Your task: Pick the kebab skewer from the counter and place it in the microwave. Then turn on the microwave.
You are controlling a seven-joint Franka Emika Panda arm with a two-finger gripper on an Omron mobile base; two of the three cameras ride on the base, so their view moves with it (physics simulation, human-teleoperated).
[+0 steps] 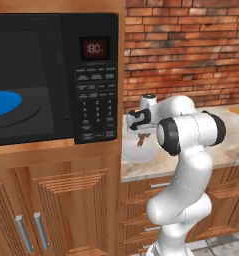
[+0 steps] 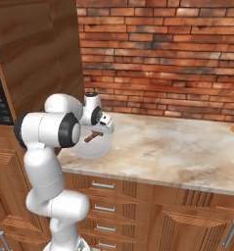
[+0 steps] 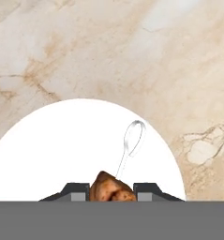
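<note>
My gripper [image 3: 112, 191] is shut on the kebab skewer [image 3: 108, 183]. A brown-orange chunk sits between the two dark fingertips [image 3: 78, 192], and a thin wire loop points away from it. The skewer [image 2: 92, 137] hangs over a white plate [image 3: 62, 150] at the left end of the counter [image 2: 177, 147]. From the left, the gripper [image 1: 141, 137] and skewer [image 1: 141, 142] show just right of the microwave [image 1: 56, 75]. The microwave's dark cavity shows the blue round plate [image 1: 1, 102], with the button panel [image 1: 96, 102] and red display beside it.
A brick wall [image 2: 162, 54] backs the counter. Wooden drawers with metal handles [image 2: 104, 185] run below it, and cabinet doors [image 1: 56, 210] sit under the microwave. A small orange thing [image 1: 236, 110] lies at the counter's far right. A wooden side panel [image 2: 40, 59] stands left of the plate.
</note>
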